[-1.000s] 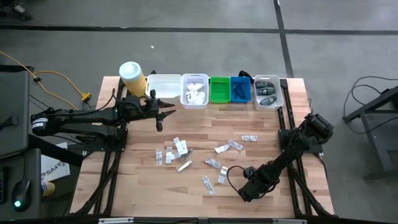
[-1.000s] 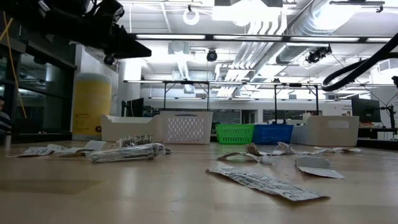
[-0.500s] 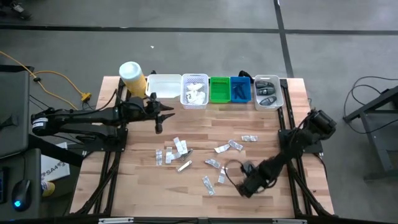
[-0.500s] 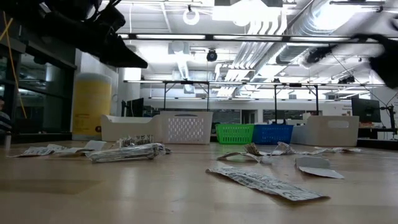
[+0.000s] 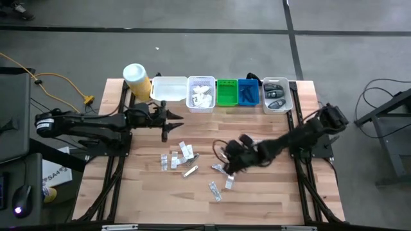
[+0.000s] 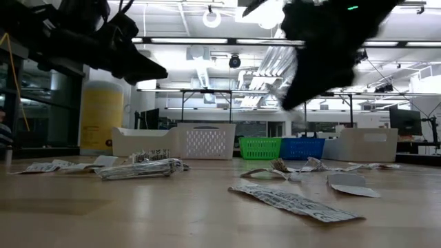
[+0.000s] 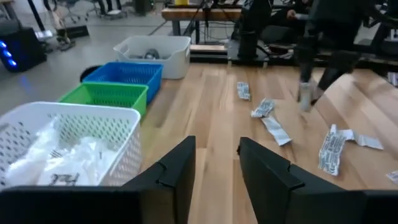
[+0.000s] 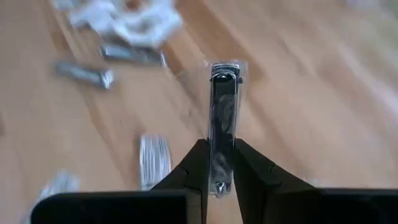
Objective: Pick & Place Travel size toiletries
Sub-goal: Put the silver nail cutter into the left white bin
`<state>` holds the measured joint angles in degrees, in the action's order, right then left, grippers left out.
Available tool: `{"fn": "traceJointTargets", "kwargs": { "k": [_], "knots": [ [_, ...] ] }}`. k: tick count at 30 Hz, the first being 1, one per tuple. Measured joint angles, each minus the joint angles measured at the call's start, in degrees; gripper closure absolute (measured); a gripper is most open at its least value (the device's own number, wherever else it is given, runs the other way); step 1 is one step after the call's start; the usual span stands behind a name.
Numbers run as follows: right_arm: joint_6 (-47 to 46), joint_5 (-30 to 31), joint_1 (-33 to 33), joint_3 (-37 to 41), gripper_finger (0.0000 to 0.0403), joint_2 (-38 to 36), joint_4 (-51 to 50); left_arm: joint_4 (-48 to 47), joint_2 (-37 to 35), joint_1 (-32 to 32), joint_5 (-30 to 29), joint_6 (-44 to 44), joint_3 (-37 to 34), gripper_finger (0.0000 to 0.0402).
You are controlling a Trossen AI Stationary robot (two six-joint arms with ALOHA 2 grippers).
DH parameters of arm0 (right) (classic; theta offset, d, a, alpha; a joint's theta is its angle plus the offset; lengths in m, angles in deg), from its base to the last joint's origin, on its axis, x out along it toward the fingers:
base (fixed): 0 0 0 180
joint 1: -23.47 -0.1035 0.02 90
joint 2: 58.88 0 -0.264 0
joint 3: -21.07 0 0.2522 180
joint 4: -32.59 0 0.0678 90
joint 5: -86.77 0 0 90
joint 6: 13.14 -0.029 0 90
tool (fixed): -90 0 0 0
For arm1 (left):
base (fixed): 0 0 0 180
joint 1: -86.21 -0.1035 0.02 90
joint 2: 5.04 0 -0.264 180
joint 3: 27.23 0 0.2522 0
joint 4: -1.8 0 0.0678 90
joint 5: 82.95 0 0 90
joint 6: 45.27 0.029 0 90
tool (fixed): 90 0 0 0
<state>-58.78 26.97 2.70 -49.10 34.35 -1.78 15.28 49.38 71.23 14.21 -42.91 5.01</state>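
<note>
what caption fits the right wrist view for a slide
Right claw shut on a clear-wrapped nail clipper, above the wooden table.

Left arm reaches in from the desk's left edge, its end effector (image 5: 166, 122) raised near the back, fingers (image 7: 174, 171) slightly parted. Right arm stretches from the right edge toward mid-desk, its end effector (image 8: 220, 163) clamping a packaged nail clipper (image 8: 221, 118).

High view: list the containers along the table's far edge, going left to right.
Yellow canister → white tray → white perforated basket → green basket → blue basket → clear bin.
</note>
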Motion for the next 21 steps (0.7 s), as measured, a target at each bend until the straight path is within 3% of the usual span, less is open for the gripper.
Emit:
{"fn": "traceJointTargets", "kwargs": {
  "k": [4, 10, 15, 21],
  "knots": [
    [16.8, -0.4, 5.9, -0.1, 0.0363, 1.0, 13.9, 0.8, 3.2, 0.0, 2.6, -1.4, 0.5, 0.0227],
    [35.8, -5.3, 12.6, -0.1, 0.0363, 2.3, 30.1, 11.3, 9.7, 0.0, 8.3, -4.3, 2.1, 0.0156],
    [45.9, -8.7, 16.3, 0.0, 0.0363, 5.5, 41.8, 13.3, 13.8, 0.0, 8.9, -5.6, 4.8, 0.0145],
    [48.7, -13.3, 19.7, -0.1, 0.0363, 9.4, 50.6, 13.3, 16.2, 0.0, 11.0, -5.7, 7.5, 0.0145]
  ]
}}
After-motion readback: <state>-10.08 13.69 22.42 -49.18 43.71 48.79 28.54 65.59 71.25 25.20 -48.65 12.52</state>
